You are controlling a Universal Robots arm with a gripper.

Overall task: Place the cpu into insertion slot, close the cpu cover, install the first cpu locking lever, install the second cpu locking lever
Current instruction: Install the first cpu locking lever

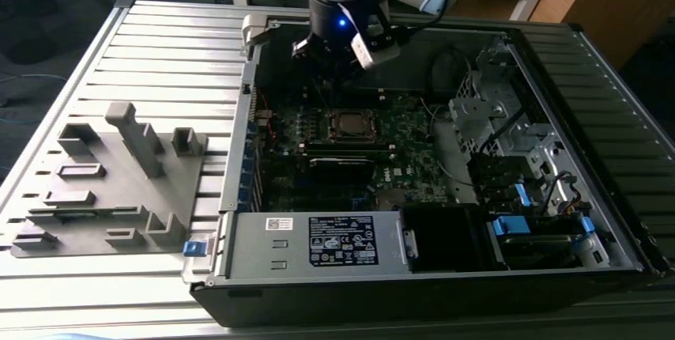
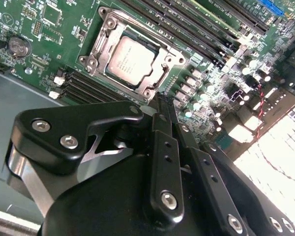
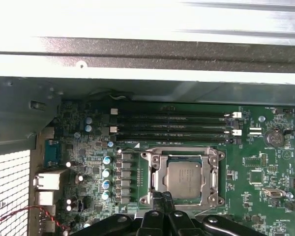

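The cpu [image 2: 130,61] shows its silver-grey top inside the insertion slot [image 2: 95,63] on the green board, also seen in the first wrist view as cpu [image 3: 183,177] and in the exterior view as cpu [image 1: 345,122]. The cpu cover [image 3: 156,169], a silver frame, lies flat around the chip with the chip showing through its square opening. My gripper [image 2: 160,102] hangs just above the board beside one edge of the socket, fingers shut together with nothing between them. The exterior view has the gripper [image 1: 330,75] over the board's far side, behind the socket.
Long black memory slots [image 3: 172,125] run beside the socket. The open computer case [image 1: 422,277] walls in the board, with a power supply [image 1: 316,241] in front and a drive cage [image 1: 495,126] with cables at the exterior view's right. A grey fixture tray [image 1: 106,190] lies outside.
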